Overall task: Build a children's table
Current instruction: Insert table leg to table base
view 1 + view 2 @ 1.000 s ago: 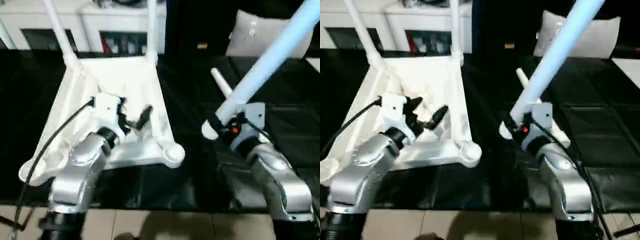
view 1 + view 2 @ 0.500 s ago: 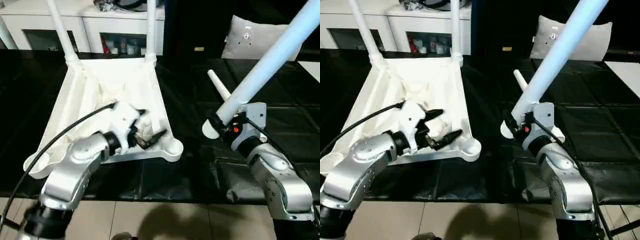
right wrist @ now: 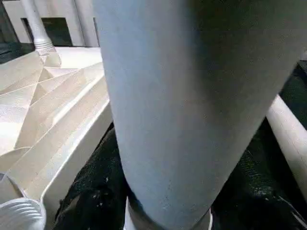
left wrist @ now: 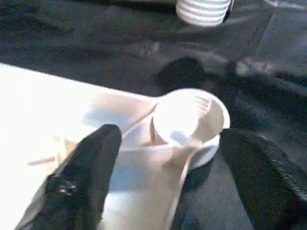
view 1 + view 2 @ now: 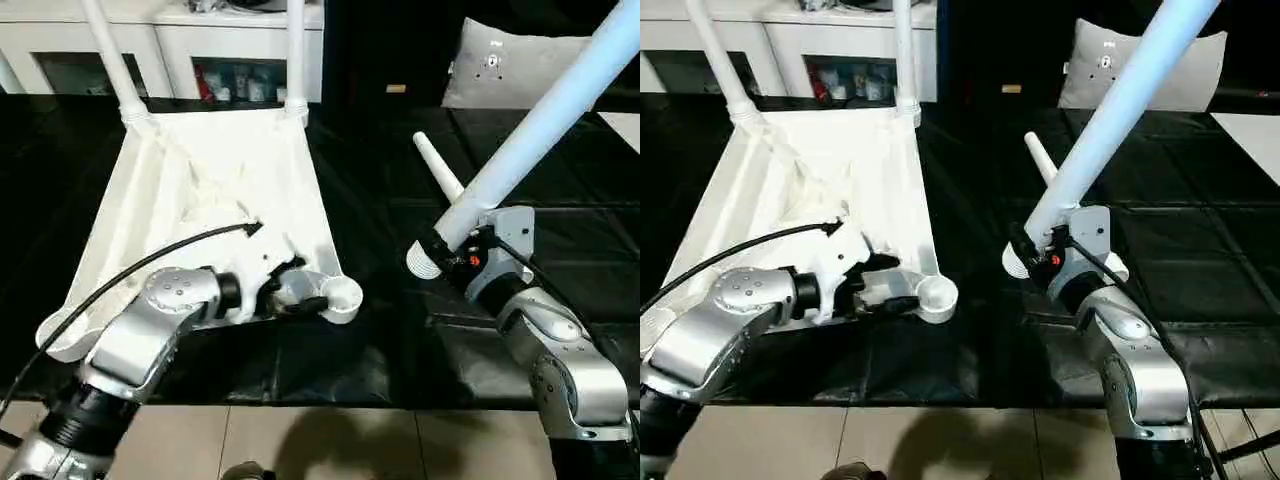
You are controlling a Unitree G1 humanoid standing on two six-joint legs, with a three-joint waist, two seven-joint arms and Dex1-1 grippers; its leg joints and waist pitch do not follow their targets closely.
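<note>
The children's table top (image 5: 210, 190) lies upside down on the black mat, ribbed side up. Two white legs (image 5: 110, 55) (image 5: 295, 50) stand in its far corner sockets. My left gripper (image 5: 298, 288) is open at the near right corner. Its black fingers (image 4: 91, 163) straddle the rim just beside the empty round socket (image 4: 189, 120). My right gripper (image 5: 445, 250) is shut on a third leg (image 5: 540, 125), which slants up and to the right, its ribbed end (image 5: 422, 262) pointing toward that socket. Another leg (image 5: 440, 172) lies on the mat behind the right gripper.
A white cabinet (image 5: 180, 40) with dark compartments stands behind the table top. A grey cushion (image 5: 510, 65) sits at the back right. The black mat (image 5: 380, 200) ends at a near edge above tiled floor (image 5: 300, 445). A black cable (image 5: 130, 275) runs along my left forearm.
My left gripper has swung from over the middle of the underside down to the near right corner socket, its fingers now either side of the rim. The right gripper still holds its leg.
</note>
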